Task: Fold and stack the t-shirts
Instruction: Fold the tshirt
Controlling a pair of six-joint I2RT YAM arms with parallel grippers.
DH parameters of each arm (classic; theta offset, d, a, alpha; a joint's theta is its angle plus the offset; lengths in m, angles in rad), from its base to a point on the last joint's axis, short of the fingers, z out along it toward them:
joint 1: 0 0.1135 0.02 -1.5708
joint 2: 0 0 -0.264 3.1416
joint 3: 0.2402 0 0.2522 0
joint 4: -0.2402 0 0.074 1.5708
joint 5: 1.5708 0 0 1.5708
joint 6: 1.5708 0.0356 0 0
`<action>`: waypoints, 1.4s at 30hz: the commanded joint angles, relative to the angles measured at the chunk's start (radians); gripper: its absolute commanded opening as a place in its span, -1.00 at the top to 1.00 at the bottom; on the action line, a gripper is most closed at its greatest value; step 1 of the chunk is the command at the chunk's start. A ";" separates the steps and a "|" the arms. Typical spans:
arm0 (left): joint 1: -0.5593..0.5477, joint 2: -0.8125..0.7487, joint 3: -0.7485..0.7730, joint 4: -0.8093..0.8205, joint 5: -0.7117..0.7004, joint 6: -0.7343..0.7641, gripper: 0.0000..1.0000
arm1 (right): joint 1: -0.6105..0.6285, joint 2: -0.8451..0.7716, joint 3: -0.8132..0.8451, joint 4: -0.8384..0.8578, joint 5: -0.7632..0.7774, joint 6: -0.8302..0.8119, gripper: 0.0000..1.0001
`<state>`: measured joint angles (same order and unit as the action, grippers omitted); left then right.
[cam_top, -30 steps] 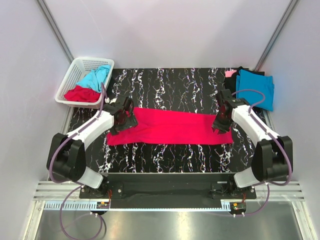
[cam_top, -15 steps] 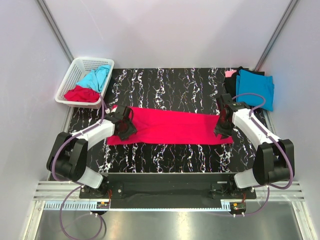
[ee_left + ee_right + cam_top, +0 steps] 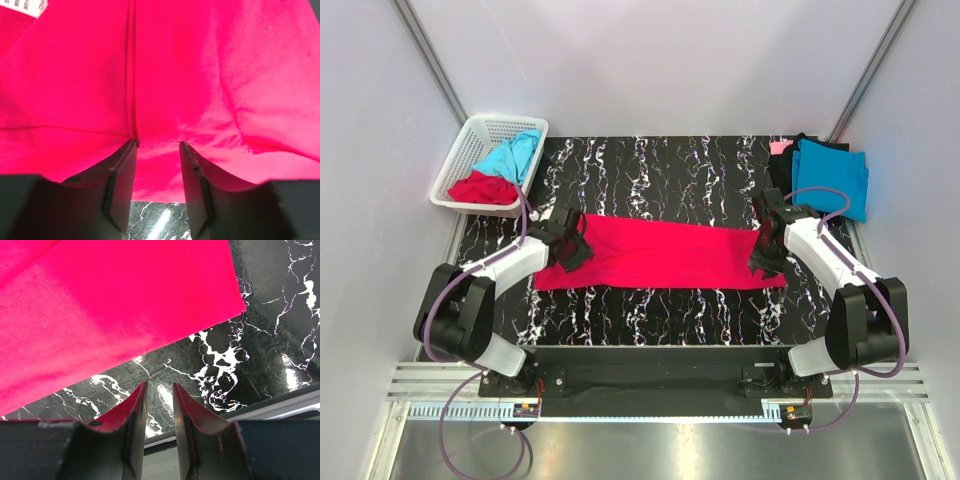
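Red t-shirt: long folded strip across the middle of the marbled table.
Left gripper: at the strip's left end, jaws drawn in on a bunched fold, fingertips in plain view at the cloth.
Right gripper: at the right end, jaws narrow; it holds no cloth.
Basket: far left, holding heaped shirts, outlines unreadable.

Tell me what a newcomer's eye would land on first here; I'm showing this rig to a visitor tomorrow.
The red t-shirt, a long band across the middle of the black marbled table, stands out, with the left end effector and right end effector at its two ends. Next come the white basket at far left, holding crumpled shirts, and the turquoise shirt topping the far-right stack.
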<state>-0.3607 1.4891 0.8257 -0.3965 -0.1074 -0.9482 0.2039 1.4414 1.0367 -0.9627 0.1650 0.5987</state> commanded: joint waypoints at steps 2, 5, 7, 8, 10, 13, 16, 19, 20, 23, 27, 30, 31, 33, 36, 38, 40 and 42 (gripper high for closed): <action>0.005 0.022 0.050 0.031 -0.021 0.000 0.22 | 0.000 0.013 0.000 0.018 0.030 -0.013 0.32; 0.005 0.039 0.062 0.031 -0.026 0.005 0.30 | 0.000 0.020 0.003 0.018 0.033 -0.011 0.33; 0.005 0.048 0.069 0.031 -0.028 0.009 0.30 | 0.000 0.025 0.005 0.018 0.031 -0.013 0.33; 0.005 0.051 0.070 0.028 -0.026 0.011 0.30 | 0.000 0.025 0.006 0.018 0.031 -0.013 0.33; 0.005 0.054 0.070 0.028 -0.026 0.011 0.36 | 0.000 0.025 0.009 0.018 0.031 -0.011 0.33; 0.005 0.057 0.069 0.024 -0.032 0.014 0.70 | 0.002 0.030 0.011 0.018 0.034 -0.013 0.33; 0.005 0.059 0.079 0.004 -0.041 0.014 1.00 | 0.002 0.039 0.005 0.019 0.037 -0.011 0.33; 0.005 0.046 0.087 -0.018 -0.052 0.019 1.00 | 0.000 0.047 -0.003 0.024 0.034 -0.008 0.33; 0.005 0.033 0.090 -0.025 -0.055 0.020 1.00 | 0.002 0.045 -0.004 0.025 0.036 -0.008 0.33; 0.005 -0.010 0.102 -0.039 -0.058 0.031 1.00 | 0.000 0.050 -0.009 0.032 0.034 -0.005 0.33; 0.005 -0.055 0.145 -0.047 -0.038 0.057 1.00 | 0.000 0.056 -0.010 0.036 0.027 -0.004 0.34; 0.005 -0.024 0.216 -0.047 -0.011 0.101 1.00 | 0.000 0.060 -0.004 0.041 0.022 -0.004 0.34; 0.005 -0.004 0.260 -0.047 -0.002 0.126 1.00 | 0.000 0.060 -0.001 0.041 0.021 -0.005 0.34; 0.005 0.070 0.305 -0.041 0.043 0.147 1.00 | 0.000 0.062 0.005 0.042 0.022 -0.004 0.34; 0.005 0.157 0.406 -0.036 0.069 0.183 1.00 | 0.000 0.070 0.014 0.044 0.019 -0.005 0.34; 0.005 0.239 0.475 -0.028 0.071 0.200 1.00 | 0.000 0.079 0.019 0.044 0.024 -0.011 0.34; 0.006 0.331 0.550 -0.028 0.086 0.213 1.00 | 0.000 0.089 0.022 0.045 0.028 -0.017 0.34; 0.008 0.393 0.620 -0.030 0.101 0.224 0.70 | 0.000 0.097 0.025 0.045 0.031 -0.022 0.34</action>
<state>-0.3599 1.8084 1.3472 -0.4477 -0.0505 -0.7666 0.2039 1.5261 1.0283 -0.9310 0.1680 0.5907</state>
